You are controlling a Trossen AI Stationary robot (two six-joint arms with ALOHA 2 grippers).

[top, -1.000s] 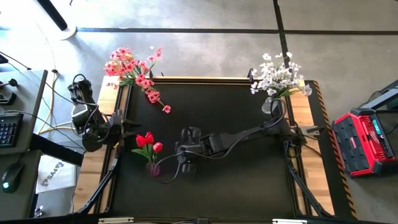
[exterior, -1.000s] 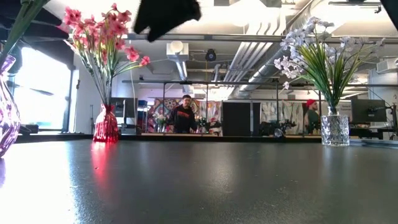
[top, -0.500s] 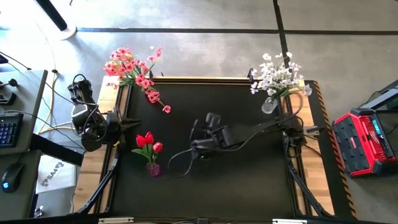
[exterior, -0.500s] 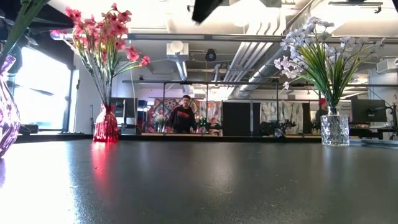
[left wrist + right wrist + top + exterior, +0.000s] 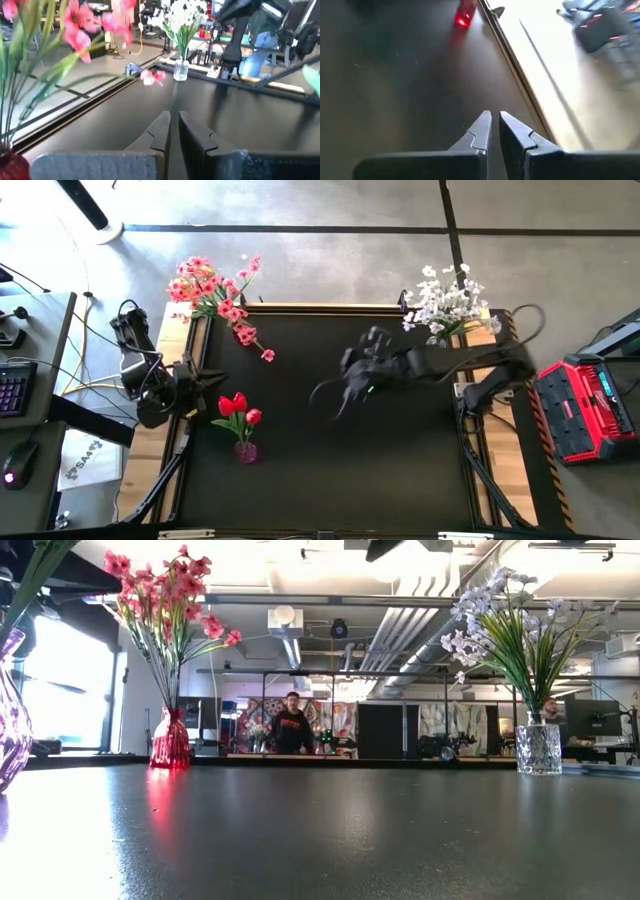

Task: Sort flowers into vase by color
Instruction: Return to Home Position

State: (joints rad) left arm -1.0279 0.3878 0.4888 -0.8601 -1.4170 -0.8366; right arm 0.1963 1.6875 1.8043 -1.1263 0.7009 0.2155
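Red flowers [image 5: 237, 408] stood at 8 o'clock, pink flowers [image 5: 212, 290] at 11, white flowers [image 5: 445, 302] at 1. Your right gripper [image 5: 492, 116] hung near the middle, your left gripper [image 5: 172, 116] at 9 o'clock; both had jaws closed, empty.

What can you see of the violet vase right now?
The violet vase is small and looks like translucent purple glass, with a bulging body in the low view. It stands upright on the dark table, on the left arm's side. It holds three red flowers on green stems, leaning a little. The left gripper sits close by, shut and not touching it.
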